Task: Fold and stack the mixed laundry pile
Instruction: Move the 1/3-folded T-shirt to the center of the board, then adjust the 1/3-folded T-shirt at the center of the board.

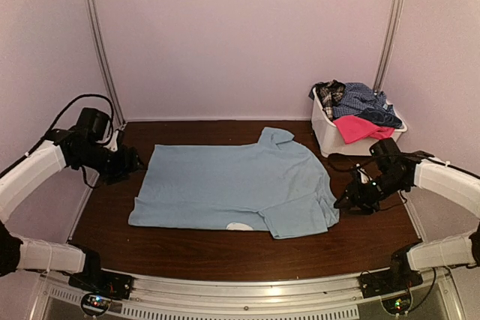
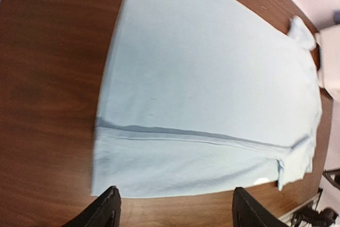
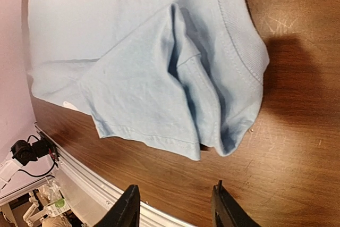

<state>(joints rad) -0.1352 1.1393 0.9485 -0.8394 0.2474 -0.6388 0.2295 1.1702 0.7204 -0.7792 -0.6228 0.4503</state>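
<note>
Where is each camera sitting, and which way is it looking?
Top external: high behind the robot, looking down at the dark wooden table, the spread-out light blue T-shirt and the white plastic basket; the left arm and right arm show.
Left wrist: on the left arm, looking along the T-shirt; fingertips of the open left gripper show.
Right wrist: on the right arm, looking down at the T-shirt's folded sleeve; fingertips of the open right gripper show.
All three share the T-shirt and table.

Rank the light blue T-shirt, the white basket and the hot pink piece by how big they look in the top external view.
1. light blue T-shirt, by far the largest
2. white basket, partly covered
3. hot pink piece, only partly showing
</note>
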